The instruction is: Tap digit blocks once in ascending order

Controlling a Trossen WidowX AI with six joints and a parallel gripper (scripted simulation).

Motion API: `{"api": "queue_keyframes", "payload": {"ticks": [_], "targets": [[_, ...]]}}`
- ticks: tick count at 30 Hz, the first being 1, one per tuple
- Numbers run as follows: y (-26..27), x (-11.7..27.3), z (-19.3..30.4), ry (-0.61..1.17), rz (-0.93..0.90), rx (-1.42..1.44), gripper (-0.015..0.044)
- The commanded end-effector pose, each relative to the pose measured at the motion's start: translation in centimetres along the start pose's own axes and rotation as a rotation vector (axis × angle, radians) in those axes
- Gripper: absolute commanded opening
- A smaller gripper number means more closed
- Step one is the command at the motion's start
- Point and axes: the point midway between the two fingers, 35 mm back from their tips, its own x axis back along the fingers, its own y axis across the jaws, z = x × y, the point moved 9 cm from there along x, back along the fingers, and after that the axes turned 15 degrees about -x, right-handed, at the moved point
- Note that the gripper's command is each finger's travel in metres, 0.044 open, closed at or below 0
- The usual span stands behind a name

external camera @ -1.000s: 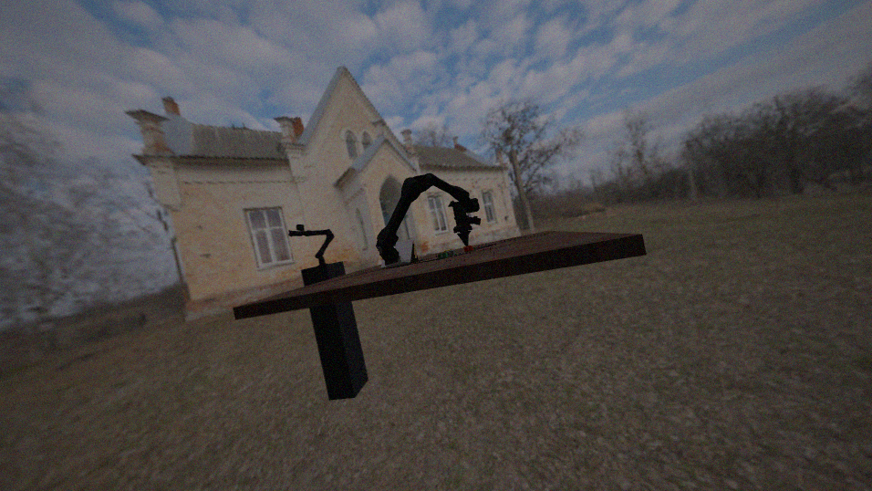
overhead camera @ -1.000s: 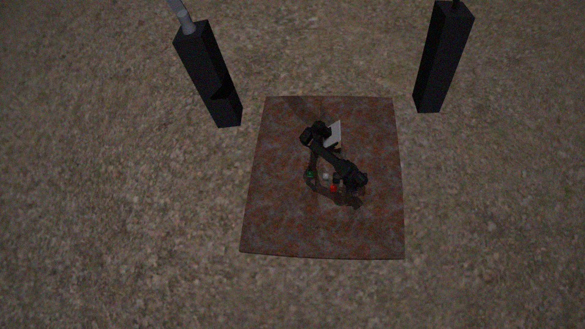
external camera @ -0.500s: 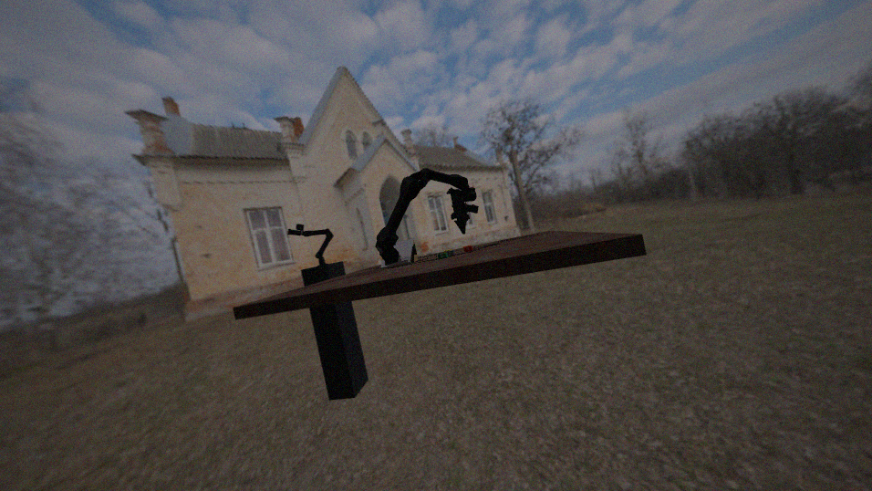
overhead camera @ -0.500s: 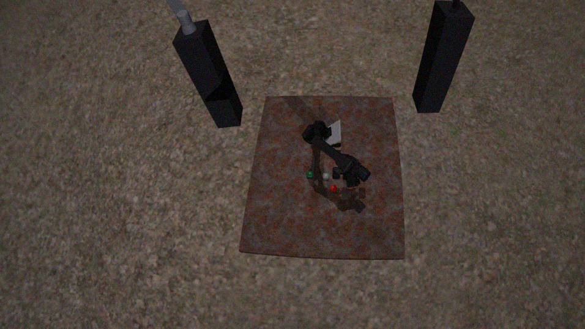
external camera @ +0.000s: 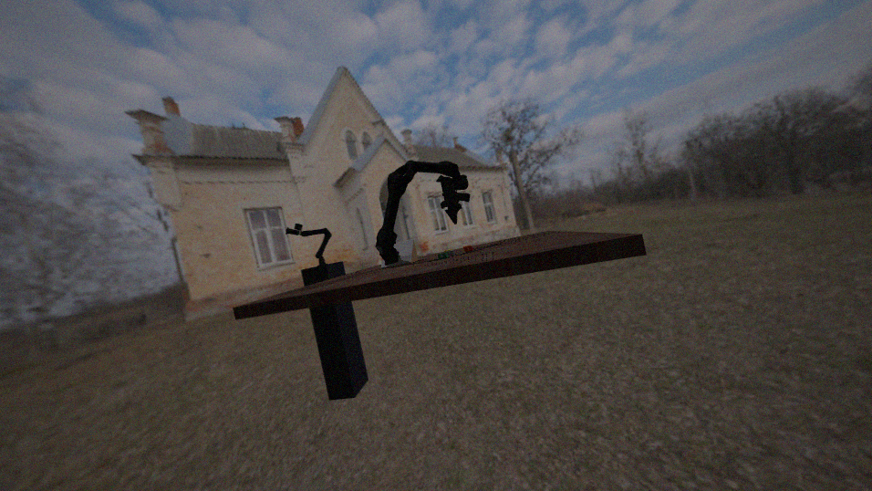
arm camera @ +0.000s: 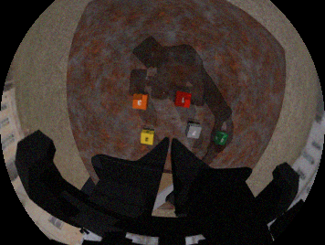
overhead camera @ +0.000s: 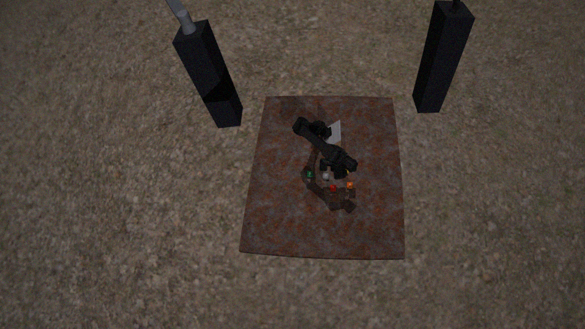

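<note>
Misreading is the likeliest trouble: digits on the red block (overhead camera: pixel 333 188) (external camera: pixel 468 249) (arm camera: pixel 183 99), orange block (overhead camera: pixel 349 184) (arm camera: pixel 140 101), yellow block (overhead camera: pixel 347 172) (arm camera: pixel 147 137), grey block (overhead camera: pixel 325 175) (arm camera: pixel 193 131) and green block (overhead camera: pixel 309 174) (external camera: pixel 444 255) (arm camera: pixel 221 138) are small and dim, so the order could go wrong. All five sit apart on the bench (overhead camera: pixel 286 229) (external camera: pixel 579 244) (arm camera: pixel 105 55). The claw (overhead camera: pixel 340 173) (external camera: pixel 452 221) (arm camera: pixel 170 141) hovers above them, tips pressed together, pinching nothing. In the wrist view its tips point between the yellow and grey blocks; coming down off-centre could clip an edge and shove a block. Travelling too low could brush a neighbour out of turn, and pressing too long could slide one. The arm (overhead camera: pixel 320 143) (external camera: pixel 396 189) partly hides the yellow block from above, and its shadow darkens ground near the red and orange ones. Two dark pillars (overhead camera: pixel 208 77) (overhead camera: pixel 443 61) stand beyond the bench, seemingly out of reach.
</note>
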Motion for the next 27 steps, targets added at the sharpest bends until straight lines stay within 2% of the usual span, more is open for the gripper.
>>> {"api": "queue_keyframes", "payload": {"ticks": [1,4,10,17,27], "targets": [[-5.3,-0.1,0.9,-0.005,0.0,0.002,0.002],[-8.0,-0.5,1.8,-0.005,0.002,0.003,0.002],[-8.1,-0.8,1.8,-0.005,0.002,0.003,0.002],[-8.2,-8.4,1.7,-0.007,0.004,0.002,0.002],[-8.2,-9.3,1.7,-0.007,0.004,0.002,0.002]]}}
